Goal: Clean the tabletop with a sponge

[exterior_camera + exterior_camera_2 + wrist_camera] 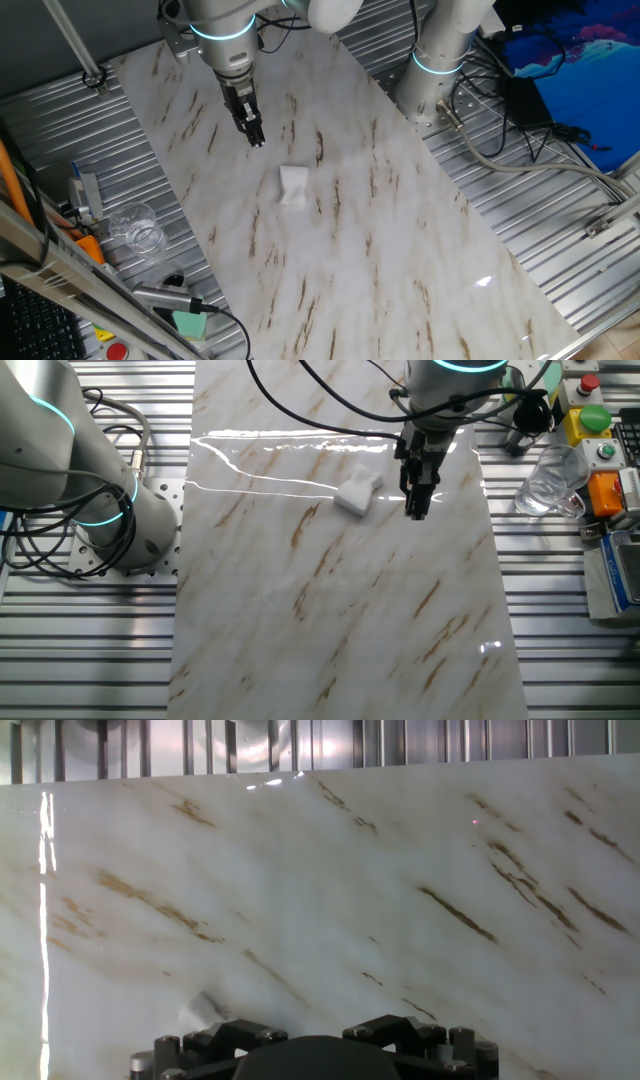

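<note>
The sponge is a small white crumpled piece lying on the marble tabletop, and it also shows as the sponge in the other fixed view. My gripper hangs well above the tabletop, a short way from the sponge and not touching it. Its fingers look wide open with nothing between them. The hand view shows the gripper's dark body at the bottom edge, and veined tabletop and ribbed metal ahead. Both fingertips appear at the bottom edge.
A clear glass cup stands on the ribbed metal beside the slab, also seen as the cup. A green block with a metal tool lies near the front corner. A second arm's base and cables flank the slab.
</note>
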Tool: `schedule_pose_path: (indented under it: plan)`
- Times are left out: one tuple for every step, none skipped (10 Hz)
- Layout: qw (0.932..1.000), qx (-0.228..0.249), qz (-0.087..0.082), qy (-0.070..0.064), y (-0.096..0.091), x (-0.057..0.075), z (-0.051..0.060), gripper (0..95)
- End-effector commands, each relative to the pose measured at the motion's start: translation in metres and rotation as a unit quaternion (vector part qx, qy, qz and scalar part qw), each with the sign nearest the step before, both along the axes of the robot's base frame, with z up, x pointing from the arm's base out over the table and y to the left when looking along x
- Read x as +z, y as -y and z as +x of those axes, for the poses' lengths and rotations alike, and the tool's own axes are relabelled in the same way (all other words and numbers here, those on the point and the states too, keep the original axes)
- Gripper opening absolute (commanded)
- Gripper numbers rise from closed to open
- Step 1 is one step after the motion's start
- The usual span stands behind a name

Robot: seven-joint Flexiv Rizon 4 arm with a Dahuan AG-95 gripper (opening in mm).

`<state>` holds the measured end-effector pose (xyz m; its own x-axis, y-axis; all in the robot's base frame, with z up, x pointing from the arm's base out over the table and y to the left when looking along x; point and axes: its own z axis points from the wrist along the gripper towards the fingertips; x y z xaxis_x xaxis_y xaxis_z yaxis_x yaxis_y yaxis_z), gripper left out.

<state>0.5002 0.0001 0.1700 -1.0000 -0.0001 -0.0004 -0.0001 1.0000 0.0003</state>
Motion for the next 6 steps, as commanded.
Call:
schedule_pose_path:
  plan:
    - [0.9999, 0.008, 0.008, 0.011, 0.0001, 0.0000, -0.0002, 0.0]
    - [0.9999, 0.008, 0.005, 0.011, 0.0001, 0.0000, -0.0002, 0.0]
    - [0.9999, 0.008, 0.005, 0.010, 0.0001, 0.0000, -0.0002, 0.0]
    - [0.9999, 0.008, 0.005, 0.010, 0.0001, 0.0000, -0.0002, 0.0]
    - [0.9999, 0.008, 0.005, 0.010, 0.0001, 0.0000, -0.0002, 0.0]
    - [0.9999, 0.008, 0.005, 0.010, 0.0001, 0.0000, -0.0002, 0.0]
